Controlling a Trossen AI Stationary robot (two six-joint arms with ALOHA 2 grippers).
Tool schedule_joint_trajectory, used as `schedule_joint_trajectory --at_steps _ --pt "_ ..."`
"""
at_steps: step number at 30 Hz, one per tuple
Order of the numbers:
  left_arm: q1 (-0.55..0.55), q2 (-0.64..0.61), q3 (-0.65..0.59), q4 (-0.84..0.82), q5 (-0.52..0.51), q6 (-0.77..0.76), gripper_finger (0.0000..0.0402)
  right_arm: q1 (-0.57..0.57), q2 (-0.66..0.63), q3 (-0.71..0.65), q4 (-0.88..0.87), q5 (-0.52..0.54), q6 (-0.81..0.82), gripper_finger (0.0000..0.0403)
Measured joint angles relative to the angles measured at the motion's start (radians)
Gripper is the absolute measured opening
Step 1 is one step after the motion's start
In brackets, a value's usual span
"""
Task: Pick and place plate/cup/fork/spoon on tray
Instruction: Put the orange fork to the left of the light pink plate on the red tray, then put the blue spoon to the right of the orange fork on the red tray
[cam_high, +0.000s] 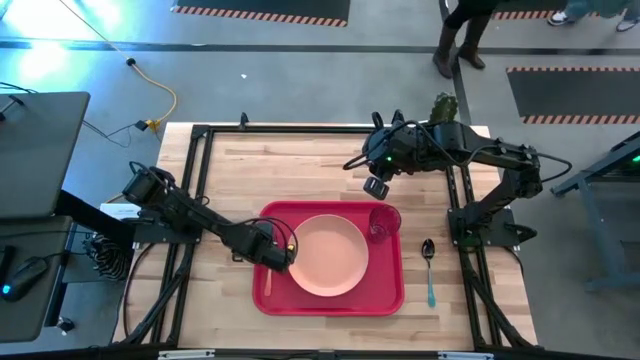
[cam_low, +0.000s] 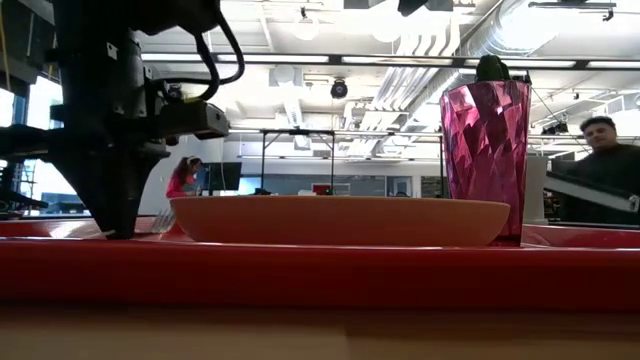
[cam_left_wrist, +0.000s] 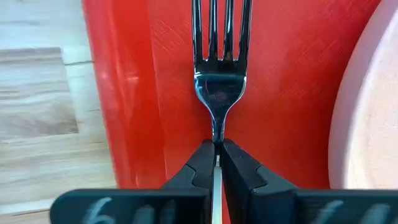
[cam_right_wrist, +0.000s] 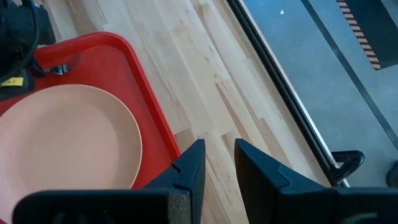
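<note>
The red tray (cam_high: 385, 295) lies at the table's middle. The peach-pink plate (cam_high: 328, 255) rests on it, and the red-pink cup (cam_high: 383, 222) stands upright in its far right corner. My left gripper (cam_high: 285, 252) is over the tray's left strip, beside the plate, shut on the fork (cam_left_wrist: 221, 56). The fork's tines point toward the far edge and its orange handle (cam_high: 267, 280) toward the near edge. The teal-handled spoon (cam_high: 429, 270) lies on the table right of the tray. My right gripper (cam_high: 376, 188) is open and empty, above the table just beyond the tray's far right corner. My left gripper pinches the fork's thin metal neck (cam_left_wrist: 217, 127), just behind the tines, between its two fingers (cam_left_wrist: 200, 163). The fingers come from above, pointing down, across the fork. The fork lies level over the tray's left strip; whether it rests on the tray floor I cannot tell.
A white pot with a green cactus (cam_high: 445, 105) stands at the table's far right corner. Black frame rails run along the table's edges (cam_high: 200, 170). People stand beyond the far edge (cam_high: 460, 40). Bare wood lies left of the tray (cam_high: 220, 290).
</note>
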Motion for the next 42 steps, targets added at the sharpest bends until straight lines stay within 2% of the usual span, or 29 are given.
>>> schedule_joint_trajectory --at_steps 6,17,28,35,42 --pt "0.0 -0.003 0.0 -0.014 -0.001 0.0 0.0007 0.0 0.0 0.0 0.0 0.0 0.001 0.0078" --pt "0.0 -0.003 0.0 -0.008 0.004 0.0 0.0038 0.0 0.0 0.0 0.0 0.0 0.0 0.0078" --pt "0.0 -0.004 0.0 -0.006 0.011 0.0 0.004 0.0 0.0 0.0 0.0 0.0 0.0 0.0078" --pt "0.0 -0.052 0.0 -0.059 0.006 0.0 0.004 0.0 0.0 0.0 0.0 -0.001 0.0 0.0078" --pt "-0.002 -0.138 0.0 -0.141 -0.029 0.011 0.004 0.0 0.0 0.0 -0.008 -0.098 0.025 0.0078"
